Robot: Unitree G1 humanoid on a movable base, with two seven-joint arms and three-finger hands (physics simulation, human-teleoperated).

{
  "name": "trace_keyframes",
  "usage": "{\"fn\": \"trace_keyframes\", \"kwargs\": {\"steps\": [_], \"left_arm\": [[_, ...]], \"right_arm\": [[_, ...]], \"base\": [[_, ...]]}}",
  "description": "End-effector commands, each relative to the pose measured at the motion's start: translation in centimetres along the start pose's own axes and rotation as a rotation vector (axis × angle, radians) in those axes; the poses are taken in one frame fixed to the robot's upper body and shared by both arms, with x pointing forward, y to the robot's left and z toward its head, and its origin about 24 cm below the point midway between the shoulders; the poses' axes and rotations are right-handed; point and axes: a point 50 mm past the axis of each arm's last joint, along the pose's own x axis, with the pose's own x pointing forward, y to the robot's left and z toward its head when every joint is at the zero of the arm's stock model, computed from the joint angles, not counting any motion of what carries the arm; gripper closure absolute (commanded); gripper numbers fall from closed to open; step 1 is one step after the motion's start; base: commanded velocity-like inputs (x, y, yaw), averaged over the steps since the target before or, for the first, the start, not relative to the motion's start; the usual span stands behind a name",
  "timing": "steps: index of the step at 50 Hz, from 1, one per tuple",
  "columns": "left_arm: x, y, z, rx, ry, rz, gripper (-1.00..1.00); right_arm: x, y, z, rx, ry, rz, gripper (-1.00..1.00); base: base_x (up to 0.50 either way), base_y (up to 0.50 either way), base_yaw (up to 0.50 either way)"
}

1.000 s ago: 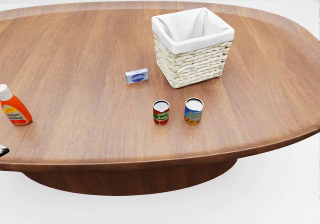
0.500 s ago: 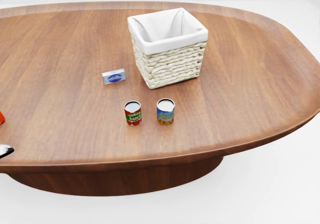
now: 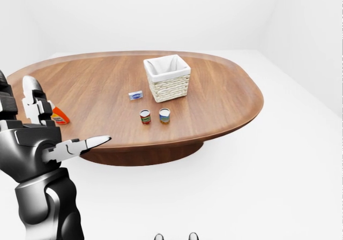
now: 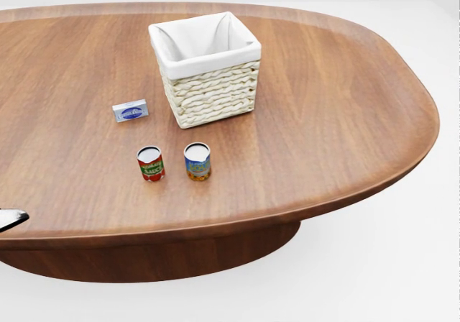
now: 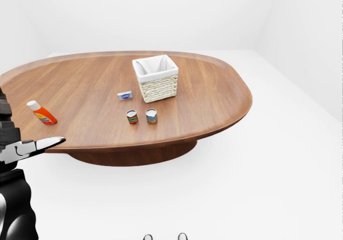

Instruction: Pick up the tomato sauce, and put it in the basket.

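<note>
Our left hand (image 3: 40, 141) is raised at 8 o'clock in the left-eye view, fingers spread, holding nothing, short of the bench (image 4: 338, 106) edge; the right hand isn't in any view. Outward from the hand: orange squeeze bottle (image 5: 42, 113) at 9 o'clock on the bench, then the tomato sauce can (image 4: 150, 164) with its red and green label, upright, just beside a blue and yellow can (image 4: 197, 161) at its 3 o'clock, not touching as far as we can tell. Small blue box (image 4: 130, 111) sits at 11 o'clock from the sauce can; the white-lined wicker basket (image 4: 208, 85) sits at 1 o'clock from it, near, looks empty. What changed over the last second: the whole head view has slid left, everything together, and the bottle has dropped out of that view. So that's our base or camera moving, not the objects. We read it as still lining up; no reach begun, sauce untouched. Next: finish the approach, then choose the red can over its neighbour.
</note>
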Motion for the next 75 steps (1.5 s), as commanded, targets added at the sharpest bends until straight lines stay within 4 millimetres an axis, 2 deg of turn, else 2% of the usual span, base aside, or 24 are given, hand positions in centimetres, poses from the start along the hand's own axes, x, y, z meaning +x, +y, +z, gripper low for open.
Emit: {"fn": "trace_keyframes", "kwargs": {"steps": [1,7,18,26,75], "left_arm": [[-0.1,0.0,-0.4,0.004,0.018,-0.002,-1.0],[-0.1,0.0,-0.4,0.003,0.02,-0.002,-1.0],[-0.2,-0.1,-0.6,0.005,0.027,-0.003,-1.0],[-0.2,-0.1,-0.5,0.002,0.024,-0.002,-1.0],[-0.3,-0.2,-0.6,0.001,0.032,-0.007,-1.0]], "right_arm": [[-0.3,0.4,-1.2,0.002,0.074,0.005,-1.0],[-0.3,0.5,-1.4,-0.019,0.083,-0.002,-1.0],[-0.8,1.5,-3.9,-0.032,0.264,0.017,-1.0],[-0.9,1.6,-4.3,-0.038,0.306,0.022,-1.0],[-1.2,1.6,-4.4,-0.034,0.332,0.017,-1.0]], "base": [[0.0,-0.29,0.0],[0.0,-0.24,0.0],[0.06,0.0,0.0],[0.34,0.0,0.0],[0.35,0.0,0.0]]}}
